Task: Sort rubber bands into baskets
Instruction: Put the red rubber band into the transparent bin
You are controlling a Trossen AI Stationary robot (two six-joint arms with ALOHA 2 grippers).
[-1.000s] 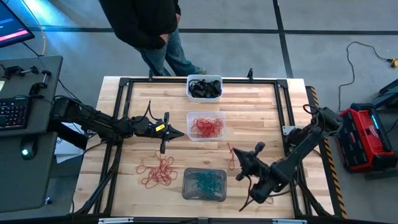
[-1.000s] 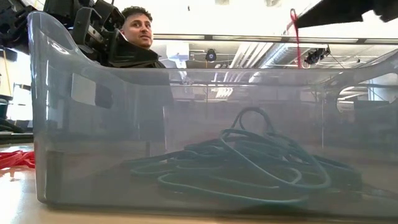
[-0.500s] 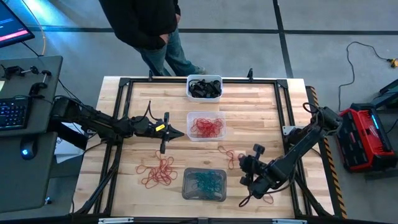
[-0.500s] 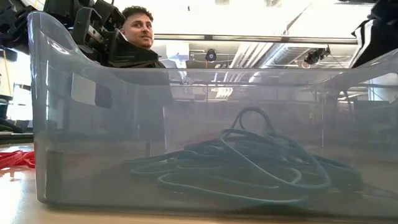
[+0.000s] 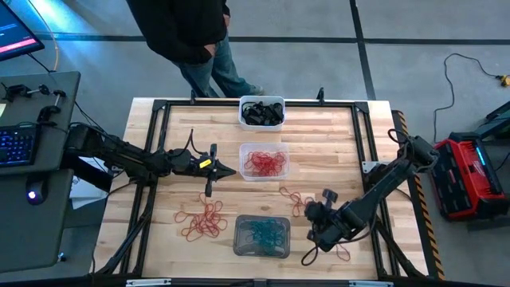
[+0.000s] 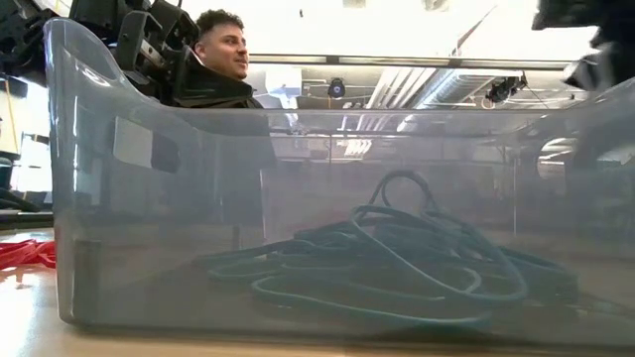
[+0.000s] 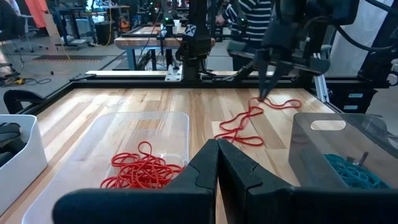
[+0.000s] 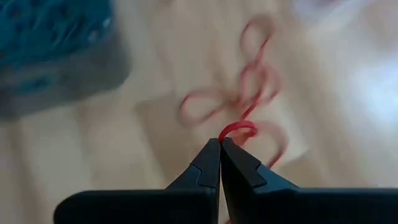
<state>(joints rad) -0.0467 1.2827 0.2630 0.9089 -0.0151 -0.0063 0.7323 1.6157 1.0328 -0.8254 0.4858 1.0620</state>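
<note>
Rubber band (image 8: 236,129) — red — pinched by right tool (image 8: 220,144); left tool (image 7: 217,148) pressed together.

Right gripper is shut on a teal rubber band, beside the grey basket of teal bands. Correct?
Not quite: the band pinched in the shut right gripper is red, not teal, as the right wrist view shows. The grey basket does hold teal bands.

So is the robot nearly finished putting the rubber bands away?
Not yet. Each basket already holds bands: black in the white basket, red in the clear basket, teal in the grey basket. The right gripper pinches a red band. A red pile waits on the table.
</note>
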